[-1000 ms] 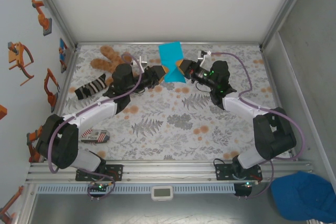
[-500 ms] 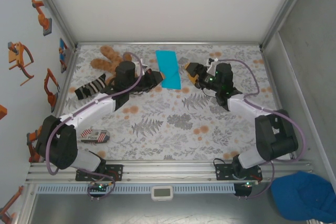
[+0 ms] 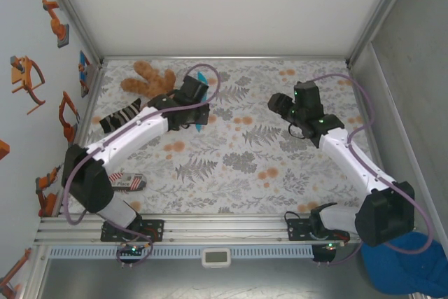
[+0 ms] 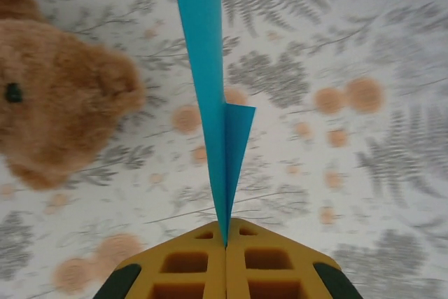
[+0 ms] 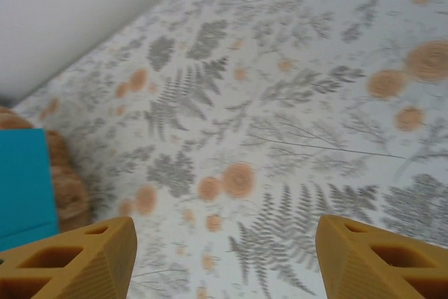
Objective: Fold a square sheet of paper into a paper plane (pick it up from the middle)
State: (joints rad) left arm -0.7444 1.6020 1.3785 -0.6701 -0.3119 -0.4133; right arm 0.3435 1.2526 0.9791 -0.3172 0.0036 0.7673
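The square sheet of paper is cyan-blue and folded into layers. In the left wrist view it stands edge-on, with a small flap sticking out to the right. My left gripper is shut on its near edge and holds it above the floral table. From above, the left gripper sits beside the teddy bear, and slivers of the paper peek out past it. My right gripper hangs open to the right, apart from the paper. Nothing lies between its yellow fingers, and the paper shows at that view's left edge.
A brown teddy bear lies at the back left, close to the paper. A striped sock and a small patterned item lie on the left side. A darker blue cap sits off the table at the bottom right. White walls enclose the table.
The right gripper let go of the paper, opened and drew back to the right. The left gripper closed on the paper, carried it left and turned it edge-on.
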